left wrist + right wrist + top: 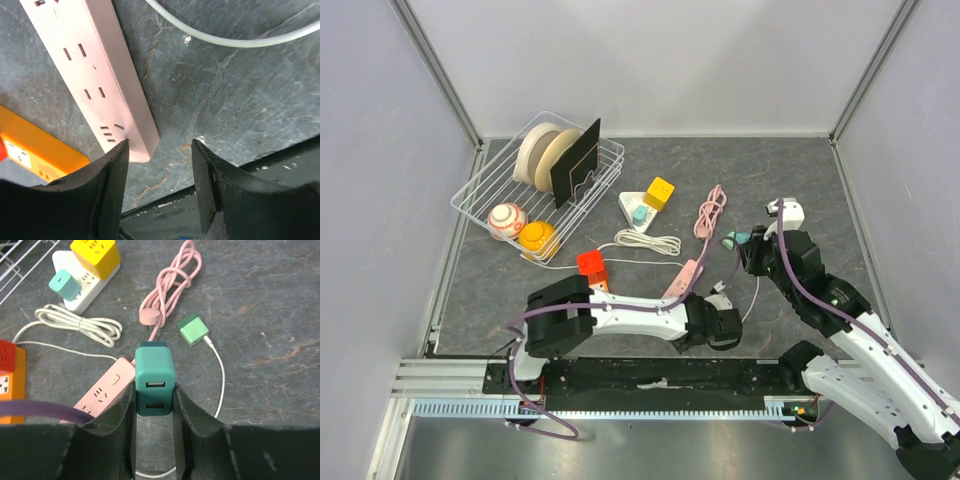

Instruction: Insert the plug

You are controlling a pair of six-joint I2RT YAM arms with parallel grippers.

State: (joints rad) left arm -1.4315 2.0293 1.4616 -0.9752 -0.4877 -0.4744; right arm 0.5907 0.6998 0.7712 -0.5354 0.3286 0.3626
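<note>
A pink power strip [684, 278] lies slanted on the dark table. In the left wrist view the strip's near end [102, 80] sits just ahead of my left finger. My left gripper [701, 318] is open and empty [160, 148], low over the table by that end. My right gripper [748, 243] is shut on a teal two-port USB charger plug [154, 380] and holds it above the table, to the right of the strip's far end [102, 389]. The plug's prongs are hidden. The plug shows small in the top view [744, 237].
A light green plug [193, 330] with a white cable, a coiled pink cable [170, 285] and a white cable bundle [82, 322] lie beyond. A white strip with yellow [659, 192] and teal cubes, an orange strip [35, 150] and a wire rack [480, 190] are to the left.
</note>
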